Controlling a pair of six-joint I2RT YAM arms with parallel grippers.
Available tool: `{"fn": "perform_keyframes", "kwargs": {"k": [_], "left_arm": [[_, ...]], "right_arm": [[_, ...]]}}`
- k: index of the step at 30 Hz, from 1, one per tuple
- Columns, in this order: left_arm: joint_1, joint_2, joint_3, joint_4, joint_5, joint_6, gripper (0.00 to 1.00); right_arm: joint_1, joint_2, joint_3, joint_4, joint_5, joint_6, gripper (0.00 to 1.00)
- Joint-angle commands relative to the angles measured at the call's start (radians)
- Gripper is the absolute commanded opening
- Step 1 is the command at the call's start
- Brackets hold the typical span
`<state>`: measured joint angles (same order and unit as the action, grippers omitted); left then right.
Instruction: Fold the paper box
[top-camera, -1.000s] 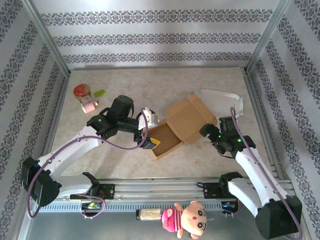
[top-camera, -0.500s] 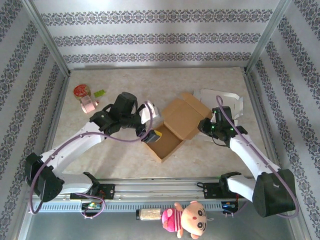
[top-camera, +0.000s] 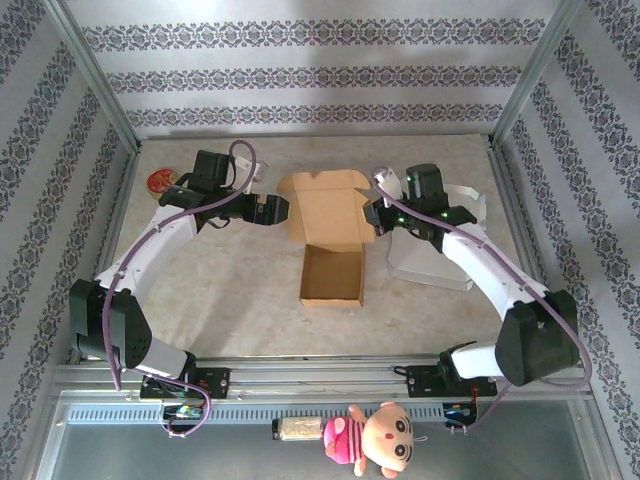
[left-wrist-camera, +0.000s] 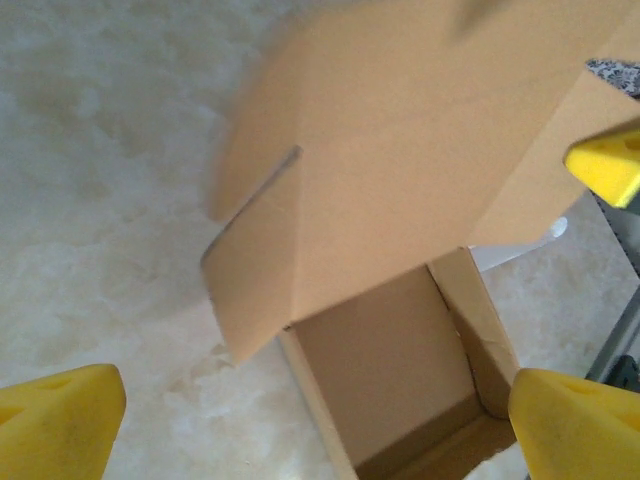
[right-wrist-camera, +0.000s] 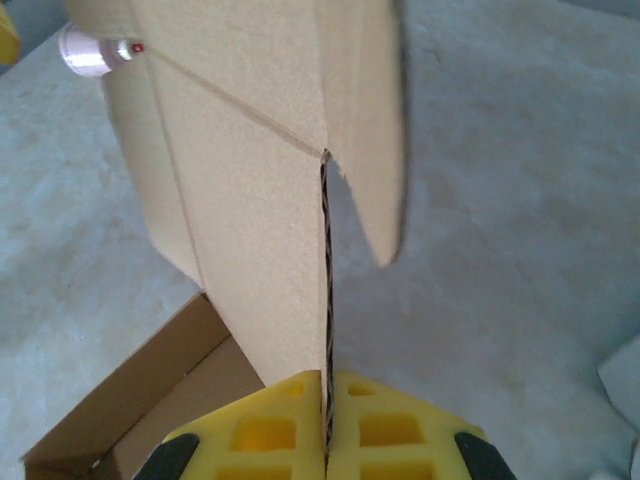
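Observation:
The brown paper box stands mid-table with its tray (top-camera: 332, 277) open and its lid (top-camera: 325, 210) raised upright at the far side. My right gripper (top-camera: 373, 214) is shut on the lid's right edge. In the right wrist view the yellow pads (right-wrist-camera: 260, 430) pinch the cardboard edge of the lid (right-wrist-camera: 240, 200), with the gripper (right-wrist-camera: 326, 425) above the tray (right-wrist-camera: 140, 420). My left gripper (top-camera: 281, 210) is open by the lid's left side flap. In the left wrist view its fingertips (left-wrist-camera: 55, 420) stand wide apart, the gripper (left-wrist-camera: 320, 430) facing the lid (left-wrist-camera: 400, 150) and the tray (left-wrist-camera: 390, 360).
A red-topped round tin (top-camera: 158, 181) sits at the far left behind the left arm. A white sheet (top-camera: 430, 262) lies under the right arm. A plush doll (top-camera: 380, 437) lies below the front rail. Metal frame posts and patterned walls bound the table.
Both arms swung toward the far side. The box turned square to the table and its lid rose upright. The right gripper closed on the lid's edge; the left stayed open.

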<state>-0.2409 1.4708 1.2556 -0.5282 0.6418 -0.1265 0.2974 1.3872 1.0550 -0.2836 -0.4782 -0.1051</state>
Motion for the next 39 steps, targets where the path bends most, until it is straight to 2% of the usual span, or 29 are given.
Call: {"fn": "perform_keyframes", "kwargs": {"k": [1, 5, 11, 15, 18, 22, 31, 35, 39], "left_arm": [[0.008, 0.008, 0.005, -0.002, -0.025, -0.011, 0.97], [0.008, 0.013, -0.023, 0.063, -0.161, 0.032, 0.98], [0.008, 0.027, -0.077, 0.234, -0.152, 0.143, 0.99], [0.014, 0.090, -0.010, 0.180, -0.162, 0.263, 0.99], [0.017, 0.149, 0.066, 0.083, -0.146, 0.313, 0.93], [0.017, 0.192, 0.121, -0.003, -0.112, 0.325, 0.81], [0.018, 0.132, 0.047, 0.053, -0.108, 0.308, 0.51], [0.017, 0.148, 0.063, 0.031, -0.120, 0.306, 0.30], [0.017, 0.164, 0.107, -0.001, -0.139, 0.283, 0.06]], "right_arm": [[0.009, 0.043, 0.073, -0.006, -0.103, -0.090, 0.04], [0.019, 0.082, 0.115, -0.009, -0.125, -0.097, 0.04], [0.037, 0.102, 0.131, -0.010, -0.198, -0.141, 0.05], [0.041, 0.105, 0.138, -0.015, -0.197, -0.142, 0.05], [0.044, 0.105, 0.148, -0.029, -0.180, -0.146, 0.05], [0.045, 0.109, 0.152, -0.029, -0.151, -0.134, 0.05], [0.054, 0.121, 0.155, -0.035, -0.102, -0.127, 0.05], [0.069, 0.130, 0.156, -0.025, -0.073, -0.109, 0.06], [0.097, 0.153, 0.185, -0.013, 0.053, -0.037, 0.06]]}}
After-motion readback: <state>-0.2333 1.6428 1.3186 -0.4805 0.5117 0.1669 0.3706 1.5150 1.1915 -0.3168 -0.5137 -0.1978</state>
